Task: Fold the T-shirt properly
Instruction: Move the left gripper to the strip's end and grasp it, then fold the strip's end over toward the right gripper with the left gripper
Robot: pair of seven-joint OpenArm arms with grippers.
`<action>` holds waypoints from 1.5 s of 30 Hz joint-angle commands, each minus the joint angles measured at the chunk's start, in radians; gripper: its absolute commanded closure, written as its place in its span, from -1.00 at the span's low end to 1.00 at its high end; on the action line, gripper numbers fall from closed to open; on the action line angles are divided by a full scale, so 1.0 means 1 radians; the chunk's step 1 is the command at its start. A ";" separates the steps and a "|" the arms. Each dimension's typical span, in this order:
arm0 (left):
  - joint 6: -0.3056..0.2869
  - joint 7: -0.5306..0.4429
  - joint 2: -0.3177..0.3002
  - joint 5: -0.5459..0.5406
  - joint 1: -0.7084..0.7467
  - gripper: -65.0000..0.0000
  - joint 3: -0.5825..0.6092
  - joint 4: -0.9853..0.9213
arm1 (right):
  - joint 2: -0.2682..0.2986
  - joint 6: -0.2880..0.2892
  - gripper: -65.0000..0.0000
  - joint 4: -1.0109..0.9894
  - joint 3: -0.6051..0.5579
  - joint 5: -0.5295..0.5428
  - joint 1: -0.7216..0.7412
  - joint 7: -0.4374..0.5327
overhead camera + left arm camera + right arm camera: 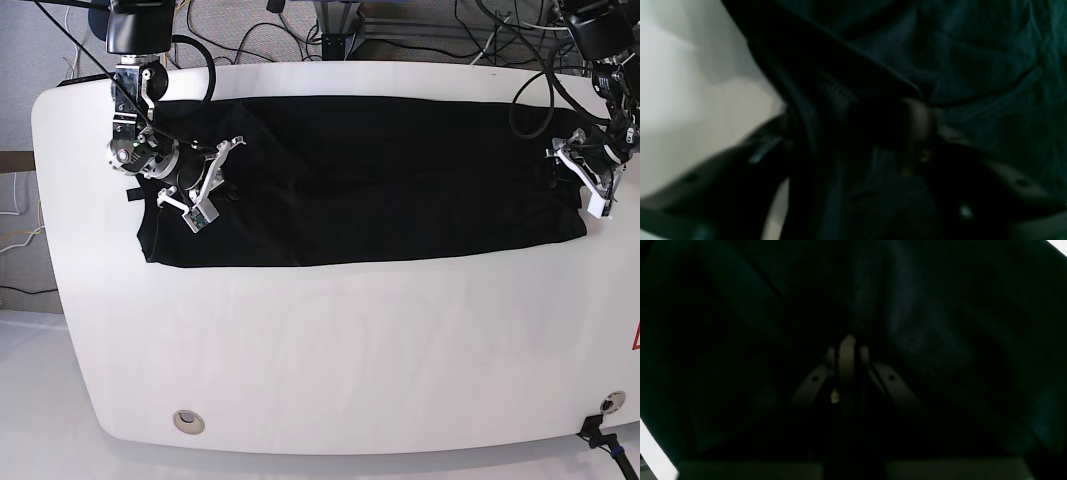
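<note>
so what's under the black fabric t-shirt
The white table shows all around the black fabric T-shirt, which lies spread flat on it. Whatever lies directly beneath the cloth is covered.

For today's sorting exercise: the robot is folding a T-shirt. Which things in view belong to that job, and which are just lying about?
Belongs to the job:
T-shirt, black, spread on the table
left gripper, at its edge
right gripper, shut, on the fabric

Just lying about:
white table
cables behind it
round fitting near the front edge
</note>
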 commanded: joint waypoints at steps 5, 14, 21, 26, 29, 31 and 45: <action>-0.002 0.020 -0.002 0.005 -0.020 0.95 -0.008 0.013 | 0.005 -0.013 1.00 -0.017 0.002 -0.090 -0.015 -0.114; -0.002 0.082 0.064 0.005 0.032 1.00 -0.003 0.321 | 0.005 -0.013 1.00 -0.018 -0.001 -0.090 -0.015 -0.114; -0.002 0.192 0.230 0.005 0.010 1.00 0.093 0.490 | -0.010 -0.013 1.00 -0.018 -0.003 -0.093 -0.015 -0.114; -0.002 0.192 0.375 0.008 -0.027 1.00 0.224 0.495 | -0.021 -0.013 1.00 -0.017 -0.003 -0.093 -0.030 -0.114; -0.002 0.191 0.466 0.010 -0.036 1.00 0.282 0.492 | -0.024 -0.013 1.00 -0.017 -0.003 -0.093 -0.033 -0.114; -0.002 0.189 0.507 0.010 -0.036 1.00 0.326 0.492 | -0.041 -0.013 1.00 -0.015 -0.003 -0.093 -0.035 -0.114; -0.002 0.246 0.541 -0.062 -0.037 0.31 0.457 0.501 | -0.050 -0.013 1.00 -0.011 -0.003 -0.093 -0.038 -0.114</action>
